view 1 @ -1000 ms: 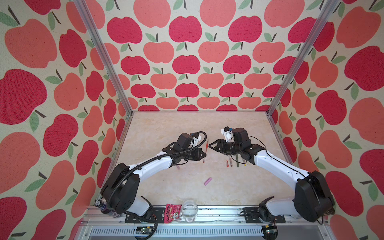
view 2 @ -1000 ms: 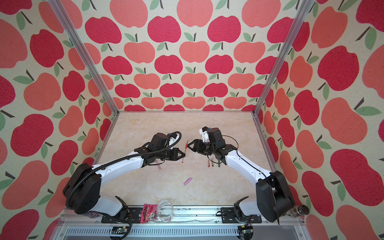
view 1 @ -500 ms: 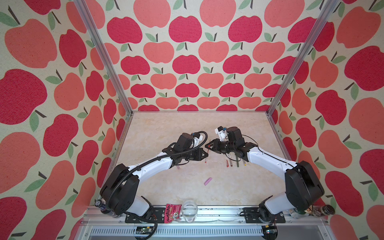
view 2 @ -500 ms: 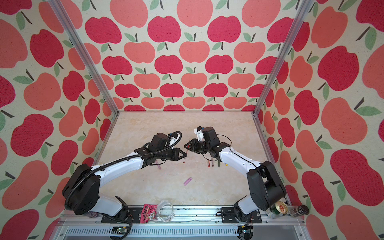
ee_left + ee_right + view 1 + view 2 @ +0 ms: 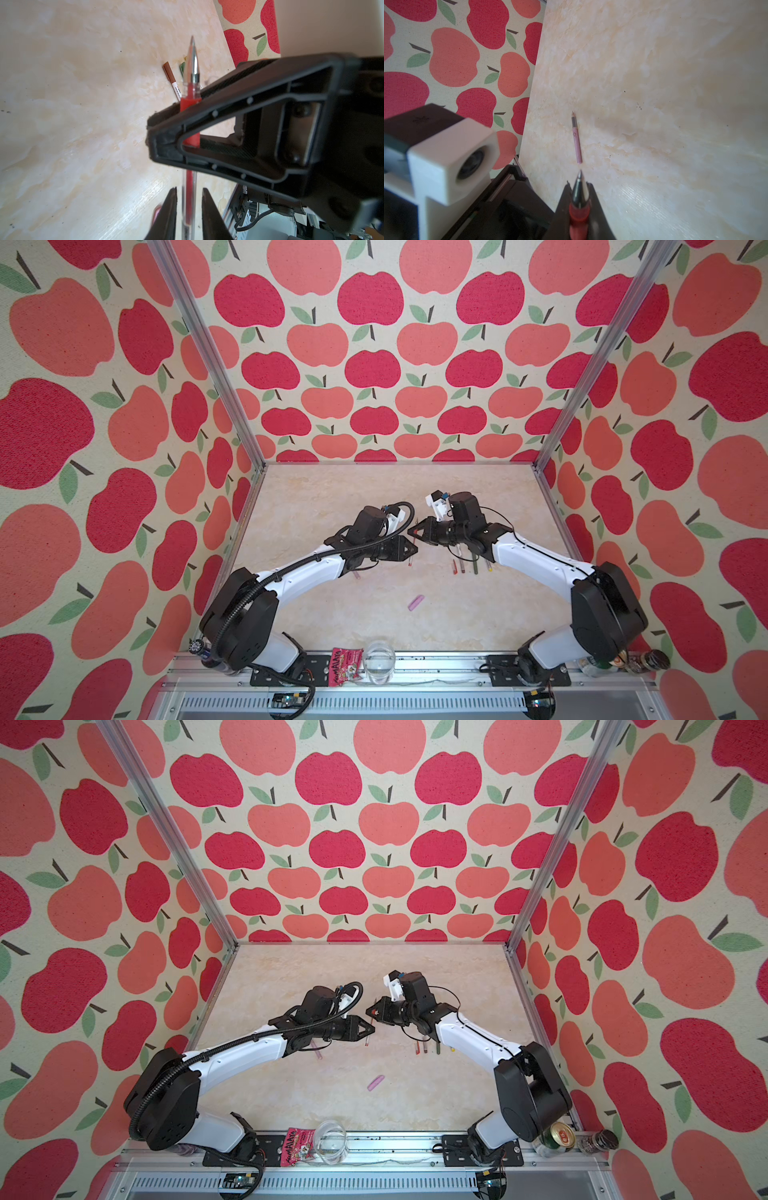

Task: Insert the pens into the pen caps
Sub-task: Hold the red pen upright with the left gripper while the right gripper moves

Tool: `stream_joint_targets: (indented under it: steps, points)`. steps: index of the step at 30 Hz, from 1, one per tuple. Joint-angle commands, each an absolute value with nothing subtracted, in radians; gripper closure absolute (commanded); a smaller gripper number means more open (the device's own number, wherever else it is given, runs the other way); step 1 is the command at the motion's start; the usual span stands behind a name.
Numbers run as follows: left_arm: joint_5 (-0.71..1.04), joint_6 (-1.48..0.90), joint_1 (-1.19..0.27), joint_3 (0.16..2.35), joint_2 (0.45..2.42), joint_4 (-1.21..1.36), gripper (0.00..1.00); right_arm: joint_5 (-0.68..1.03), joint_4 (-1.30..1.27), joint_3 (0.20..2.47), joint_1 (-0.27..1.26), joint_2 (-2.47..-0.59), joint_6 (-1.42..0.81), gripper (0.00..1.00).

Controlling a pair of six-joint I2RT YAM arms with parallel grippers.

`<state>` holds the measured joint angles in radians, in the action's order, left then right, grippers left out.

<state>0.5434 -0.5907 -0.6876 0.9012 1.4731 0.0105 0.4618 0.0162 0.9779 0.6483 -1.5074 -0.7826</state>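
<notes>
Nearest the front rail, the pink cap (image 5: 416,603) lies alone on the marble-look table (image 5: 332,497). Farther in, the lilac-pink pen (image 5: 576,141) lies uncapped, partly under the left arm in both top views. Above mid-table the red pen (image 5: 190,104) hangs between both claws: the right gripper (image 5: 579,187) is clenched on its red grip section just behind the metal tip, while the left gripper (image 5: 189,190) is released, its fingers (image 5: 171,207) standing clear on either side of the clear barrel. Beyond, under the right arm, a brown-capped white pen (image 5: 171,80) and the dark green pen (image 5: 475,563) lie side by side
</notes>
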Motion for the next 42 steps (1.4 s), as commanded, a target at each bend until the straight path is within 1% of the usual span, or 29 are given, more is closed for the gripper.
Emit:
stream_joint_targets:
  steps: [1, 4, 8, 11, 14, 17, 20, 24, 28, 36, 42]
  points:
    - [0.561, -0.600, -0.686, 0.889, 1.450, 0.032, 0.76, 0.456, 0.024, 1.007, 0.656, -1.483, -0.756, 1.00]
    - [0.559, -0.601, -0.685, 0.888, 1.452, 0.032, 0.83, 0.456, 0.029, 1.006, 0.659, -1.484, -0.755, 1.00]
    - [0.558, -0.601, -0.685, 0.896, 1.456, 0.024, 1.00, 0.459, 0.032, 1.009, 0.660, -1.484, -0.749, 1.00]
    - [0.551, -0.594, -0.684, 0.901, 1.453, 0.005, 1.00, 0.462, 0.038, 1.015, 0.660, -1.481, -0.746, 1.00]
    - [0.525, -0.582, -0.682, 0.898, 1.445, -0.021, 1.00, 0.455, 0.077, 1.028, 0.659, -1.464, -0.729, 0.84]
    - [0.505, -0.567, -0.674, 0.893, 1.424, -0.058, 1.00, 0.390, 0.212, 1.052, 0.658, -1.409, -0.676, 0.69]
    - [0.498, -0.546, -0.661, 0.881, 1.393, -0.092, 1.00, 0.283, 0.414, 1.067, 0.658, -1.328, -0.601, 0.62]
    - [0.478, -0.516, -0.654, 0.858, 1.353, -0.130, 1.00, 0.142, 0.648, 1.033, 0.658, -1.223, -0.534, 0.58]
    - [0.471, -0.503, -0.650, 0.838, 1.338, -0.140, 1.00, 0.095, 0.758, 0.977, 0.658, -1.188, -0.520, 0.53]
    - [0.482, -0.502, -0.649, 0.836, 1.344, -0.117, 1.00, 0.108, 0.684, 0.877, 0.654, -1.242, -0.524, 0.42]
    - [0.480, -0.503, -0.649, 0.829, 1.336, -0.109, 1.00, 0.102, 0.647, 0.864, 0.637, -1.337, -0.495, 0.40]
